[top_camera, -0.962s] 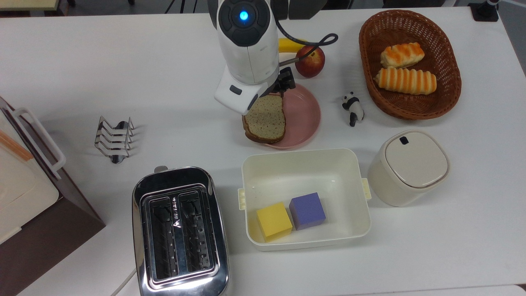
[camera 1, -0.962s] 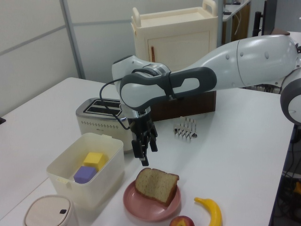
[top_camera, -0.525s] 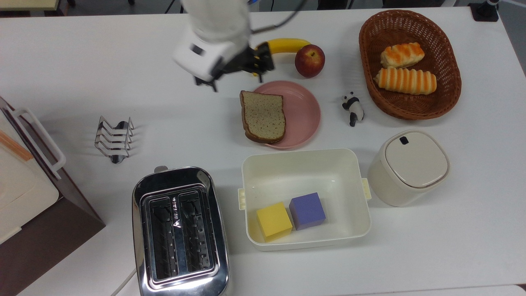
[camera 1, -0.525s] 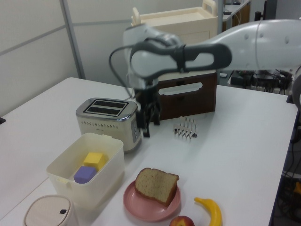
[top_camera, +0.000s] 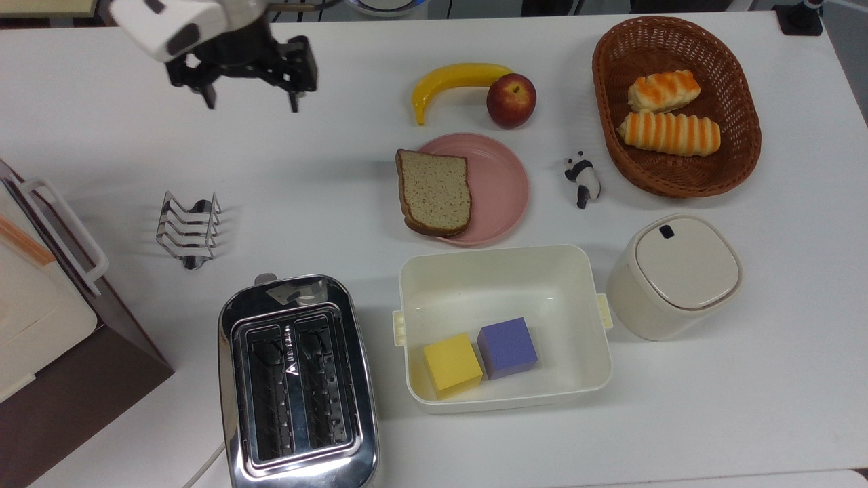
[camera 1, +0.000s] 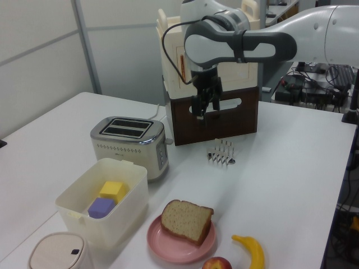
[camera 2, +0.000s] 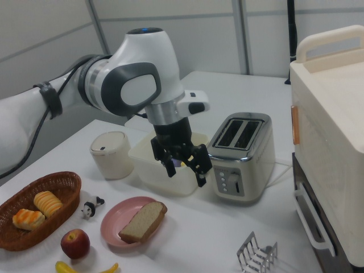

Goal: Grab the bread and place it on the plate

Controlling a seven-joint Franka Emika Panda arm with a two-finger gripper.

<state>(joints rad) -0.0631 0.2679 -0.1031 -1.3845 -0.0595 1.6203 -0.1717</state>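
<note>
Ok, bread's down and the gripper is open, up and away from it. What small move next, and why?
Probably none beyond parking the arm. The bread lies flat on the plate, though its crust overhangs the rim at the top view's left. The gripper is open, empty and well off toward the top view's upper left, so the placing looks finished.

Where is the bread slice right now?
In the top view, the bread lies on the plate's left part, overhanging its left rim, just above the open white box and below the banana.

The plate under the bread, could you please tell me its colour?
Plain matte pink; the plate shows best in the top view.
</note>
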